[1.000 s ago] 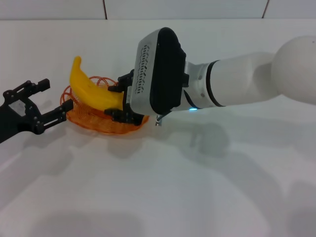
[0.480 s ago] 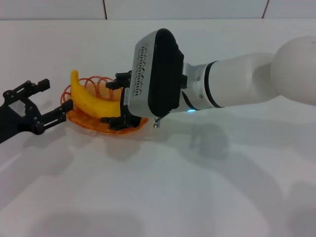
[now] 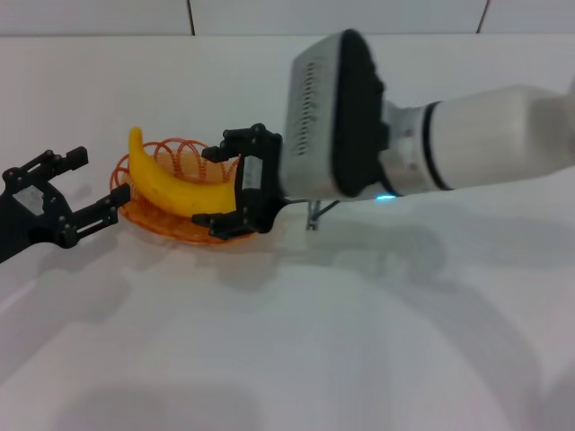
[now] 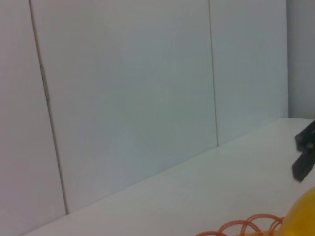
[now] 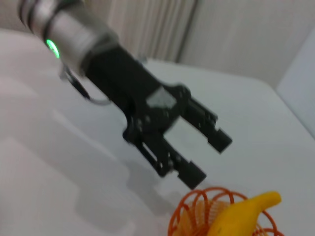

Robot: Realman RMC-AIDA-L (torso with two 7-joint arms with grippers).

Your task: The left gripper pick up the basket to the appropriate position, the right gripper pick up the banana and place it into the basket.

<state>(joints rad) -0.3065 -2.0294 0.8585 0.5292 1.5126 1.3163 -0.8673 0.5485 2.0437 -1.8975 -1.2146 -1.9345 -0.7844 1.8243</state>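
The yellow banana lies in the orange wire basket on the white table, with one tip sticking up over the left rim. My right gripper is open, with a finger on either side of the banana's right end. My left gripper is open and empty just left of the basket, its lower finger close to the rim. The right wrist view shows the left gripper open above the basket and the banana. The left wrist view shows the basket's wire and the banana's edge.
The white table stretches in front and to the right. A pale panelled wall stands behind the table. My right arm's big white and black wrist hangs over the table right of the basket.
The banana came down from a tilted hold and now rests in the basket. My right gripper opened and drew back to the right. My left gripper stayed put.
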